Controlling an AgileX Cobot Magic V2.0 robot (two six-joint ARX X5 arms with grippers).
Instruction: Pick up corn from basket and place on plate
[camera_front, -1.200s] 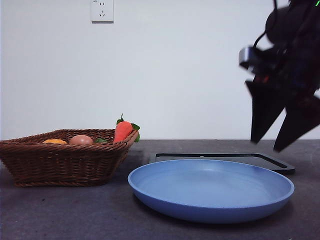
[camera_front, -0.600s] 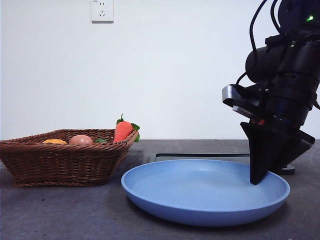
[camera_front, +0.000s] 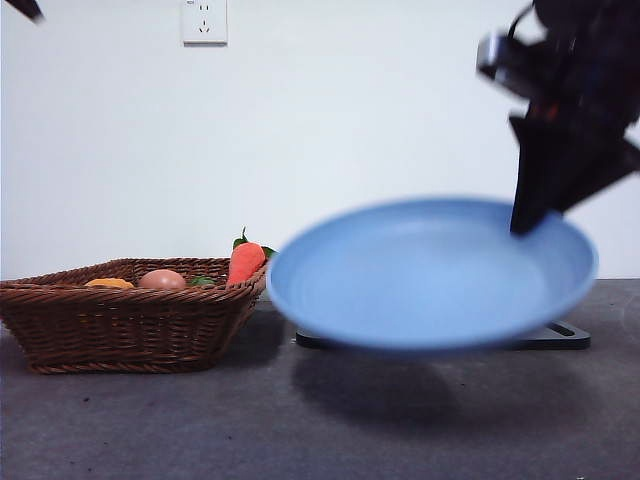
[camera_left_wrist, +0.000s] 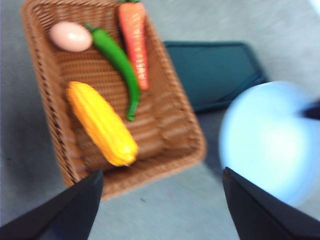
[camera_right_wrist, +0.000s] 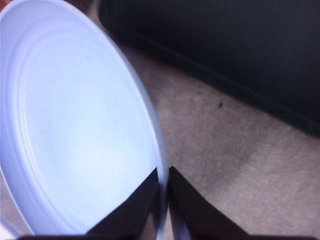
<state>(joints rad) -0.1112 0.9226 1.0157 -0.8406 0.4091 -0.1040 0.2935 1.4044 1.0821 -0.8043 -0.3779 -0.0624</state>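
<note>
Right gripper (camera_right_wrist: 164, 187) pinches the round light-blue plate (camera_front: 432, 272) by its rim, blurred, clear off the table.
Left gripper (camera_left_wrist: 160, 210) gapes wide above the brown wicker basket (camera_left_wrist: 177, 125); the ridged orange-yellow corn (camera_left_wrist: 102, 123) lies inside, only a sliver visible frontally.

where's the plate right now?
The plate hangs in the air above the table, front view right of centre, right of the basket, its rim pinched by the right gripper, the black tray behind it.

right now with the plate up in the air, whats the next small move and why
Probably lift the plate higher above the table, since the right gripper grips its rim and holds it tilted above the surface, while the corn lies in the basket below the open left gripper.
</note>
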